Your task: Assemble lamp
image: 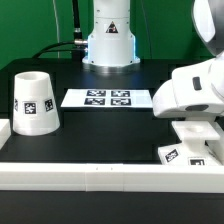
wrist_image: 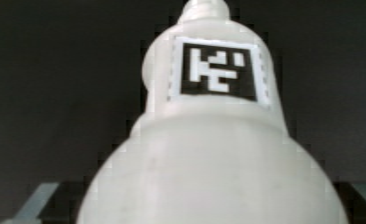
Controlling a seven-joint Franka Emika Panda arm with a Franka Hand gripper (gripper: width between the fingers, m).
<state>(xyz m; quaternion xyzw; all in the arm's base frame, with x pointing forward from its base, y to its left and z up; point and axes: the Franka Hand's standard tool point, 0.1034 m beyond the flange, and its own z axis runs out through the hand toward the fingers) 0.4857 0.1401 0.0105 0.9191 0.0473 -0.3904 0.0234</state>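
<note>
One bulb (wrist_image: pixel 206 130) fills wrist view; one shade (image: pixel 33 102), one base (image: pixel 186 155).

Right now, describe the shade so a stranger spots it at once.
Find the black table, then the flat marker board at its middle. To the exterior view's left of it stands the shade: the only tall tapered cup, narrow end up.

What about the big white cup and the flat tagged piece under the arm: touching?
Apart. The exterior view shows the cup at its left and the flat piece at its right, with black table between them.
</note>
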